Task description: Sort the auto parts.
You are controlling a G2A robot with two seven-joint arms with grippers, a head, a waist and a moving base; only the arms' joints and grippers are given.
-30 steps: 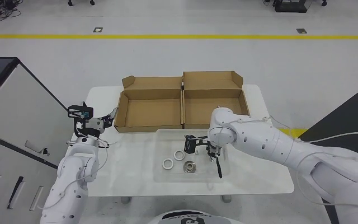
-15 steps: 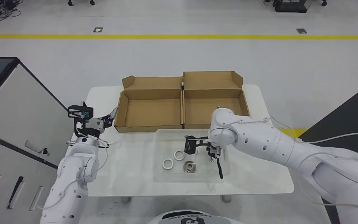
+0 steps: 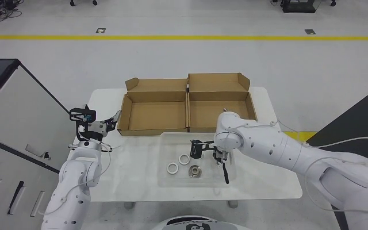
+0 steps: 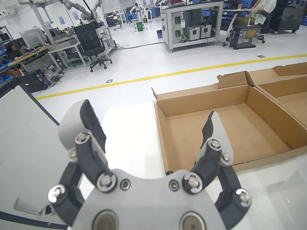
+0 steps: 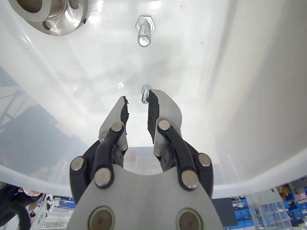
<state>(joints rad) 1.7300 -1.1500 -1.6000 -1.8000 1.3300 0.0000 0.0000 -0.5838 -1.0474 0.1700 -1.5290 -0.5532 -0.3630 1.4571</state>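
A white tray point(image 3: 172, 138) on the table holds two white rings point(image 3: 184, 159) point(image 3: 172, 168) and a metal flange point(image 3: 195, 171) point(image 5: 45, 3). My right gripper point(image 5: 137, 96) point(image 3: 223, 171) is down inside the tray with its fingers a narrow gap apart. A small screw point(image 5: 144, 94) lies between the tips, against one pad. A larger hex bolt point(image 5: 144, 32) lies farther ahead on the tray floor. My left gripper point(image 4: 148, 111) point(image 3: 112, 121) is open and holds nothing, at the table's left edge beside the left cardboard box point(image 4: 223, 130).
Two open cardboard boxes point(image 3: 155, 109) point(image 3: 221, 106) stand side by side behind the tray. The tray's curved wall point(image 5: 251, 96) rises close beside my right gripper. Bare white table point(image 3: 132, 167) lies left of the tray.
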